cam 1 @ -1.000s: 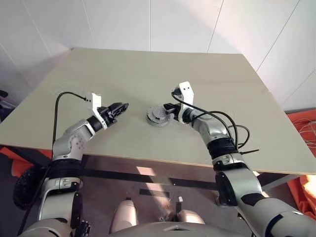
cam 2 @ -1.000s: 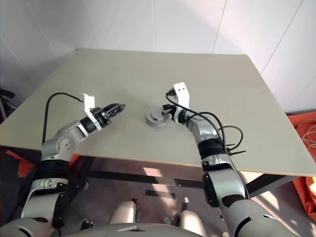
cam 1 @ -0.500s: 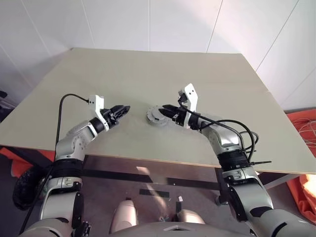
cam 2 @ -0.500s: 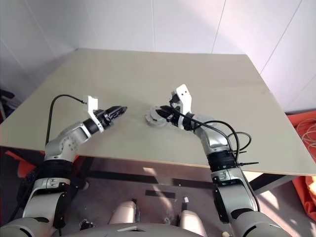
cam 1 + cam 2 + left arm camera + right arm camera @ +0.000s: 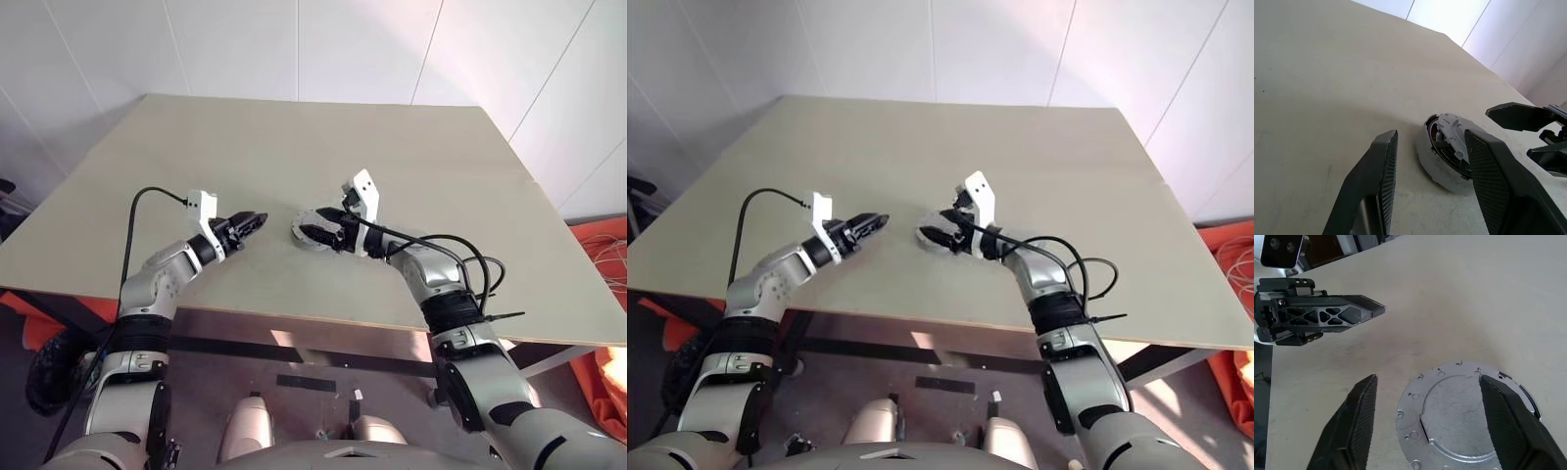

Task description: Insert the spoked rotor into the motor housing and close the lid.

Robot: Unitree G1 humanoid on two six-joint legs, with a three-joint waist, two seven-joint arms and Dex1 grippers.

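Note:
The motor housing (image 5: pixel 301 232) sits on the table (image 5: pixel 294 147) between my two grippers. A round silver lid (image 5: pixel 1459 416) with small holes lies on top of it. In the left wrist view a bit of copper winding (image 5: pixel 1435 135) shows under the lid's raised edge. The spoked rotor is hidden. My right gripper (image 5: pixel 1428 378) is open and hovers just over the lid, one finger (image 5: pixel 1354 426) on either side, holding nothing. My left gripper (image 5: pixel 257 220) is open and empty, a short way left of the housing and pointing at it.
Black cables loop off both wrists, one by the right forearm (image 5: pixel 470 269) over the table's near edge. Bare tabletop stretches behind the housing to the far edge. An orange object (image 5: pixel 607 245) lies on the floor to the right.
My right gripper has gone from shut at the housing's edge to partly open, and its wrist has swung and moved in over the lid. The left gripper has barely moved.

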